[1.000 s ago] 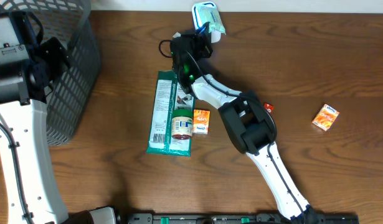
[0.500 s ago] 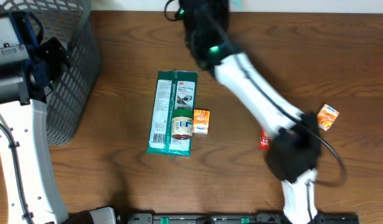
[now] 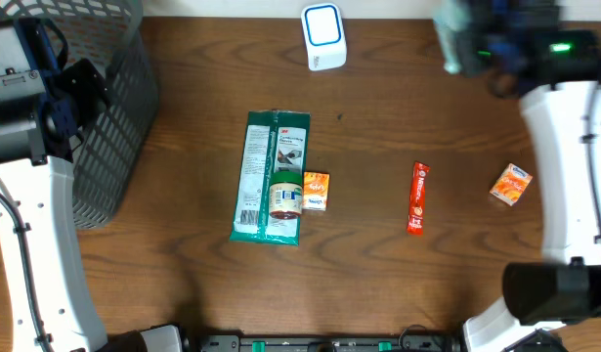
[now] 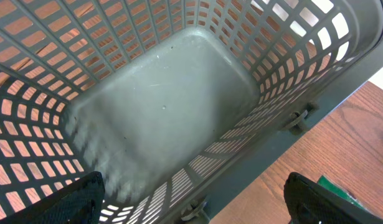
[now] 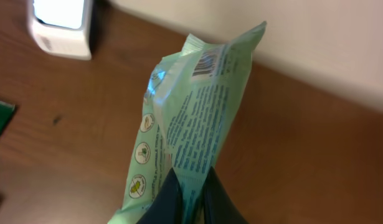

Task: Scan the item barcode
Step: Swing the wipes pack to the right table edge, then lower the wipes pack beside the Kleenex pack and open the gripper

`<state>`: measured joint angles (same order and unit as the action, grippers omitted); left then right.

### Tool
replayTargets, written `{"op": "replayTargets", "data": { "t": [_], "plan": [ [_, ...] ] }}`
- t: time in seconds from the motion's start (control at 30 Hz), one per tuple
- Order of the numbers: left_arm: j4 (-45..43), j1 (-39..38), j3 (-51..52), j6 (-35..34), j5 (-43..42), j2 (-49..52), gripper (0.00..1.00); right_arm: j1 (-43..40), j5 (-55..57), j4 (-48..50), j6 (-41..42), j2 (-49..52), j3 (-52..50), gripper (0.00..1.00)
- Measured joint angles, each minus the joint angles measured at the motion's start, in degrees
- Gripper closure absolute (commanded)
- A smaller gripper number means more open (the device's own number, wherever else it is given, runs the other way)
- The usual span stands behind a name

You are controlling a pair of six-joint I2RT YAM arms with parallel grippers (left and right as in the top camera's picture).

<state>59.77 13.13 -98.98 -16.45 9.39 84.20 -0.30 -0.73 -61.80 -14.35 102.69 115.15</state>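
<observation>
The right pincer point(image 5: 190, 190) is clamped on a pale green packet point(image 5: 191, 112). The left pincer point(image 4: 192, 196) gapes wide above the grey basket point(image 4: 166, 106).

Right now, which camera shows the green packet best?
The right wrist view: the green packet fills it, with its barcode visible near the top. Overhead shows only a pale blur at the far edge; the left wrist view shows none of it.

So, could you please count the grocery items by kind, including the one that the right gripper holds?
Small orange boxes: 2
Long green packet on the table: 1
Pale green pouch in the right gripper: 1
Jar: 1
Red stick packet: 1
Total: 6
</observation>
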Motion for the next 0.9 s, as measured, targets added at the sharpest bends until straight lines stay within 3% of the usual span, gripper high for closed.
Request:
{"op": "replayTargets", "data": {
  "t": [0.17, 0.37, 0.9],
  "plan": [
    [0.00, 0.00, 0.00, 0.00, 0.02, 0.00, 0.08, -11.10, -6.84, -6.82, 7.37, 2.32, -1.36, 0.99],
    [0.00, 0.00, 0.00, 0.00, 0.00, 0.00, 0.08, -18.91, -9.53, -5.33, 10.43, 7.34, -9.09, 0.99],
    [-0.02, 0.00, 0.00, 0.00, 0.02, 0.00, 0.07, -21.66, -12.09, 4.92, 12.96, 11.26, -27.91, 0.98]
  ]
}}
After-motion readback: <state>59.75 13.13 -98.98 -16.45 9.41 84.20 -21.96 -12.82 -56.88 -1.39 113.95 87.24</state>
